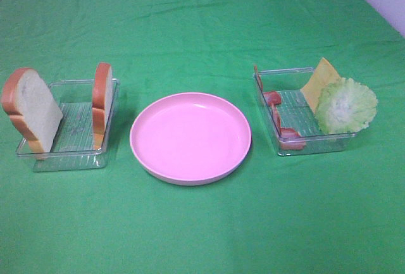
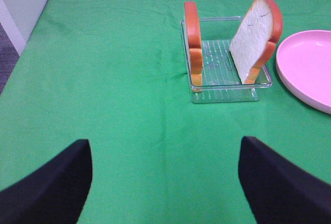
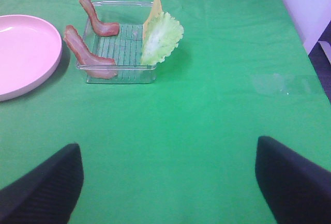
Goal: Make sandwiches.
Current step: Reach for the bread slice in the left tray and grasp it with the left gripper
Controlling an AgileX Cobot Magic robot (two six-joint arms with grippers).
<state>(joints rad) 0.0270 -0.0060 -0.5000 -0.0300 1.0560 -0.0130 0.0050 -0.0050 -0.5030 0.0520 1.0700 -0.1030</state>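
No stacked sandwich is in view, only loose parts. Two bread slices point(image 1: 31, 109) point(image 1: 101, 100) stand on edge in a clear tray point(image 1: 69, 154) at the left. At the right, a second clear tray point(image 1: 297, 144) holds bacon strips point(image 1: 273, 99), a yellow cheese square point(image 1: 319, 81) and a lettuce leaf point(image 1: 345, 106). My left gripper point(image 2: 165, 182) is open, well short of the bread point(image 2: 256, 38), with nothing between its fingers point(image 2: 51, 188). My right gripper point(image 3: 168, 182) is open too, set back from the lettuce point(image 3: 161, 38) and bacon point(image 3: 85, 56). Neither gripper shows in the high view.
A round pink plate point(image 1: 190, 136) with nothing on it sits between the two trays on the green cloth point(image 1: 202, 236). The cloth's edge and a pale wall show at the far right point(image 3: 310, 6) and far left point(image 2: 20, 6).
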